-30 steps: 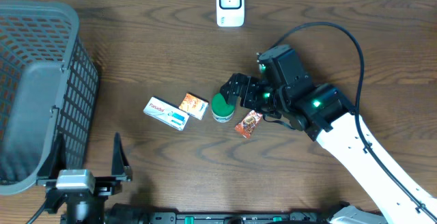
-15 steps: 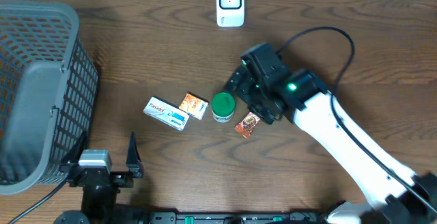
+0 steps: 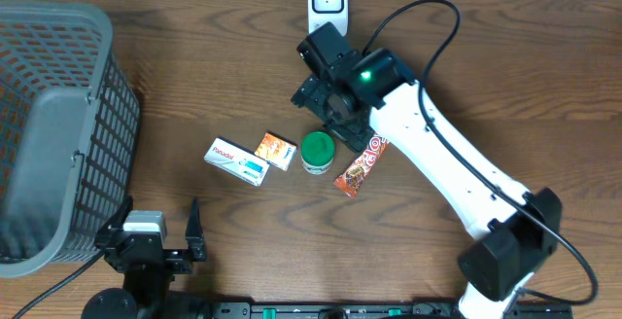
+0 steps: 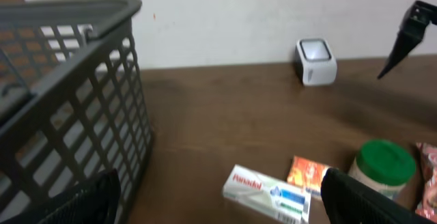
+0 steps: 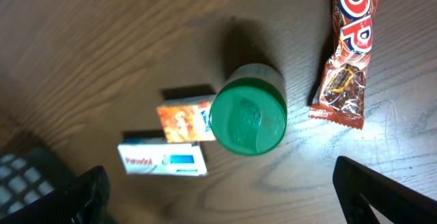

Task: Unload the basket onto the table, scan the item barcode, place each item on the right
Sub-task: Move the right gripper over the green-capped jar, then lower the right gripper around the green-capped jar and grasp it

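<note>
Both sets of jaws stand wide open and empty: the right gripper (image 5: 222,183) hangs near the green-lidded jar (image 5: 247,118) on the tabletop (image 3: 194,86), the left gripper (image 4: 218,200) near the basket (image 3: 109,95).

Dark wooden table (image 3: 194,86), white wall (image 4: 218,19)

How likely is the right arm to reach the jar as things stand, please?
Probably yes: the right arm, jaws open, is above the jar, its lid uncovered; the orange box close beside may crowd one jaw.
</note>
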You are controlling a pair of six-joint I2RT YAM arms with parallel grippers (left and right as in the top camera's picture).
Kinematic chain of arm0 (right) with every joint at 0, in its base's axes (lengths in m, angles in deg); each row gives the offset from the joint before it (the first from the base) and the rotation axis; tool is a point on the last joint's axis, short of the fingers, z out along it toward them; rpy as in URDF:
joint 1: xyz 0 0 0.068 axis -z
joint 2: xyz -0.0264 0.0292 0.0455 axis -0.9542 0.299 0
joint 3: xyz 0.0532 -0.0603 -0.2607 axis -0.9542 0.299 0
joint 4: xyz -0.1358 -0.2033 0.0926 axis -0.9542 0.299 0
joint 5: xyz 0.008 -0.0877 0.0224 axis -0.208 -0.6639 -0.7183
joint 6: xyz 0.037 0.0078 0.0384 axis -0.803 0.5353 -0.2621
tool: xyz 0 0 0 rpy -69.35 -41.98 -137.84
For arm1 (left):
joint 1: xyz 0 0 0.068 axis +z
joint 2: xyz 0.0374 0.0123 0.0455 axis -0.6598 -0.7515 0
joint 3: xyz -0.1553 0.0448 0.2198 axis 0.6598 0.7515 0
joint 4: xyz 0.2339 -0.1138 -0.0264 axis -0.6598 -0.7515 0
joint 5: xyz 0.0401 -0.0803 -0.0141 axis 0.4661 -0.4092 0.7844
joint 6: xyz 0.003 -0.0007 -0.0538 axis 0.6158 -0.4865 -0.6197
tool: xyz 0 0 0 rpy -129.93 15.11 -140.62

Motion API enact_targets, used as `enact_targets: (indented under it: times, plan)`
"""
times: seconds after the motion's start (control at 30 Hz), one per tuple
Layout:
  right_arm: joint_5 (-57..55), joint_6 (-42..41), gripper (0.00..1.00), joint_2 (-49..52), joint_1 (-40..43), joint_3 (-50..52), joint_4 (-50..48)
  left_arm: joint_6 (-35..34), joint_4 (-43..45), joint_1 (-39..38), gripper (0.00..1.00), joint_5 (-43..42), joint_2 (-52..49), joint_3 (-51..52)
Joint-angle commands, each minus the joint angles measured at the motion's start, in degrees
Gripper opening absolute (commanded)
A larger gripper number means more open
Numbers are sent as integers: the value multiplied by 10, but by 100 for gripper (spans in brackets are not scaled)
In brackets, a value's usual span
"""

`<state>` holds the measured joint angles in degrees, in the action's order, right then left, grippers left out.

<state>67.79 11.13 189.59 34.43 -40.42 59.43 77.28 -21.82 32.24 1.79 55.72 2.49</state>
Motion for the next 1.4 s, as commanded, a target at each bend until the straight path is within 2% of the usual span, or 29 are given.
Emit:
enact_targets:
  times: [0.0,0.53,1.27,1.33,1.37]
  plan:
    - [-8,-44,99,26,-1,-11,5,-3,-13,2,93,-9,4,1]
    - [39,-115,99,125,-10,-11,-30,-3,-46,2,93,-9,4,1]
    - [47,-113,99,196,-38,-10,-8,-3,-46,2,93,-9,4,1]
    - [45,-107,96,197,-38,-10,-4,-3,-46,2,93,-9,4,1]
    - [44,-101,92,197,-38,-10,-5,-3,-46,2,93,-9,4,1]
